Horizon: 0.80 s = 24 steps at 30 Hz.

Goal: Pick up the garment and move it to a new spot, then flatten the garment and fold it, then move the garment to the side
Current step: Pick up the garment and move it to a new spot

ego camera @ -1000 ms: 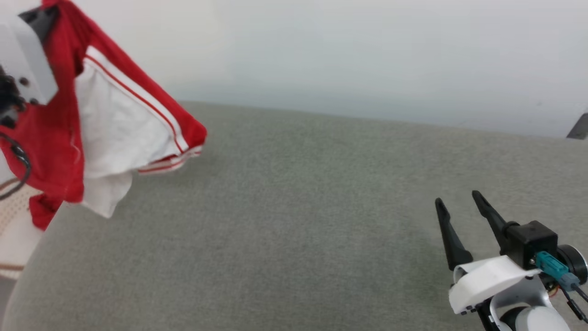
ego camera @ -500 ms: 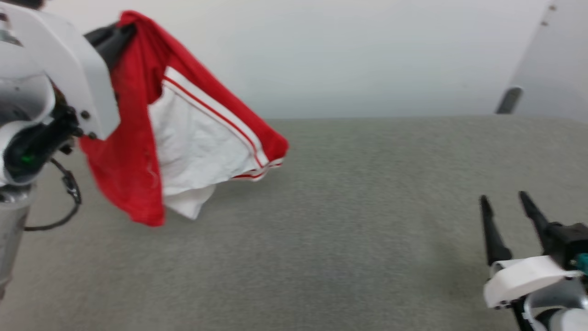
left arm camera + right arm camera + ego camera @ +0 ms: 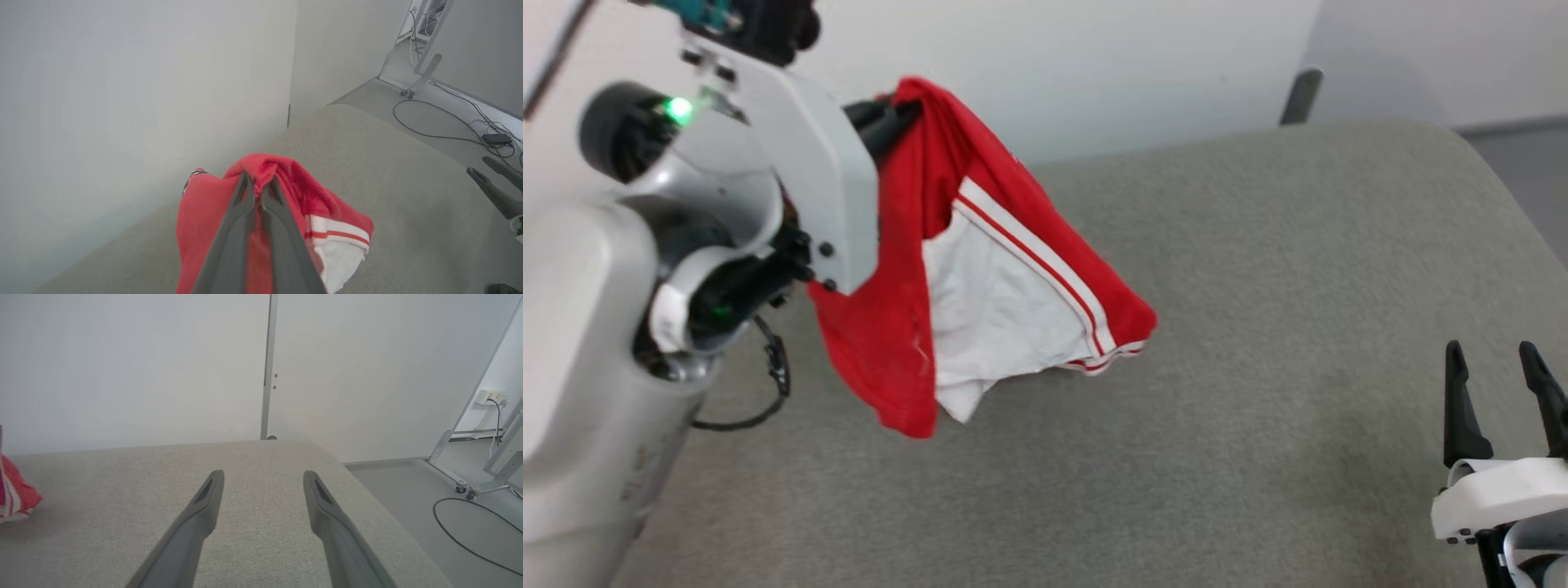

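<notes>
Pinching the red-and-white jersey (image 3: pixel 988 278) in our left claw (image 3: pixel 257 179), bunched and dangling below it over the grey upholstered surface (image 3: pixel 1258 245), we appear mid-move and likely must next lower it; our right claw (image 3: pixel 1490 355) sits spread, empty.

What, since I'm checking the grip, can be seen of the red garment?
The garment is soft red fabric with a white sleeve panel and white-and-red striped trim. It hangs bunched from the left gripper, which is shut on a gathered fold at its top, above the grey upholstered surface. Whether its lowest folds touch that surface cannot be told.
</notes>
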{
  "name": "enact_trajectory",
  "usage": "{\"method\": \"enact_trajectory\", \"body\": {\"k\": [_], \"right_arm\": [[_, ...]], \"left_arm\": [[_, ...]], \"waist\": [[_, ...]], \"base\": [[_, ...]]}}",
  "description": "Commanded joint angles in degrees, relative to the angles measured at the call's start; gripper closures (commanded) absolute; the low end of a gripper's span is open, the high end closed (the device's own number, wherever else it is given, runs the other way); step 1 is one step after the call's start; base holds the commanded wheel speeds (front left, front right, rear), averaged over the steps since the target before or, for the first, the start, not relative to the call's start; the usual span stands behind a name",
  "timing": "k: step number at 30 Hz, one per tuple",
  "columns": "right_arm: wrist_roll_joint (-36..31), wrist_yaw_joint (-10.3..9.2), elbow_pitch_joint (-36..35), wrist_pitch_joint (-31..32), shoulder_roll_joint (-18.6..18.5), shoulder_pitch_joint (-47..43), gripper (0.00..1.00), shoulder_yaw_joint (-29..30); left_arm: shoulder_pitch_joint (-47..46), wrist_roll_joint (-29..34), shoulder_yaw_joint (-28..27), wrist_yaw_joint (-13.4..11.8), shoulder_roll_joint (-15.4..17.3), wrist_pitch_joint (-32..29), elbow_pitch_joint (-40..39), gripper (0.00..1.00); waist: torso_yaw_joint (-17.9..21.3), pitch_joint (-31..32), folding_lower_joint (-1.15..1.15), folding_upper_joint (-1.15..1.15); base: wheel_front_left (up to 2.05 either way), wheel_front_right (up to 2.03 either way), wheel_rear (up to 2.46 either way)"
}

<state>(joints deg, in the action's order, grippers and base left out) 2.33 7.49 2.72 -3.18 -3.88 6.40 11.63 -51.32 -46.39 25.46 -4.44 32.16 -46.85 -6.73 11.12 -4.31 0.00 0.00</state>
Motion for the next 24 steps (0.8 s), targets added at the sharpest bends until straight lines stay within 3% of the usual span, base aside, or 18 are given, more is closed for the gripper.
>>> {"method": "enact_trajectory", "body": {"k": [1,11,22,24], "right_arm": [[-0.1,0.0,0.4,-0.6,0.3,0.5,0.0,-0.1],[0.8,0.0,3.5,-3.5,1.0,2.5,0.0,-2.0],[1.6,0.0,5.7,-4.9,1.1,3.9,0.0,-3.5],[1.6,0.0,5.9,-4.9,1.1,4.2,0.0,-3.6]], "left_arm": [[0.5,0.1,0.7,0.4,-0.6,0.0,0.5,1.0],[5.0,0.3,5.2,1.8,-1.3,-1.0,7.2,1.0],[7.6,-0.3,8.6,4.2,-2.5,-1.5,15.2,1.0],[8.1,-0.5,9.2,4.7,-3.1,-1.2,16.5,0.94]], "waist": [[3.4,-3.5,0.0,0.0],[5.0,-6.2,0.0,0.0],[4.0,-6.6,0.0,0.0],[3.5,-6.5,0.0,0.0]], "base": [[0.0,0.0,0.0],[0.0,0.0,0.0],[0.0,0.0,0.0],[0.0,0.0,0.0]]}}
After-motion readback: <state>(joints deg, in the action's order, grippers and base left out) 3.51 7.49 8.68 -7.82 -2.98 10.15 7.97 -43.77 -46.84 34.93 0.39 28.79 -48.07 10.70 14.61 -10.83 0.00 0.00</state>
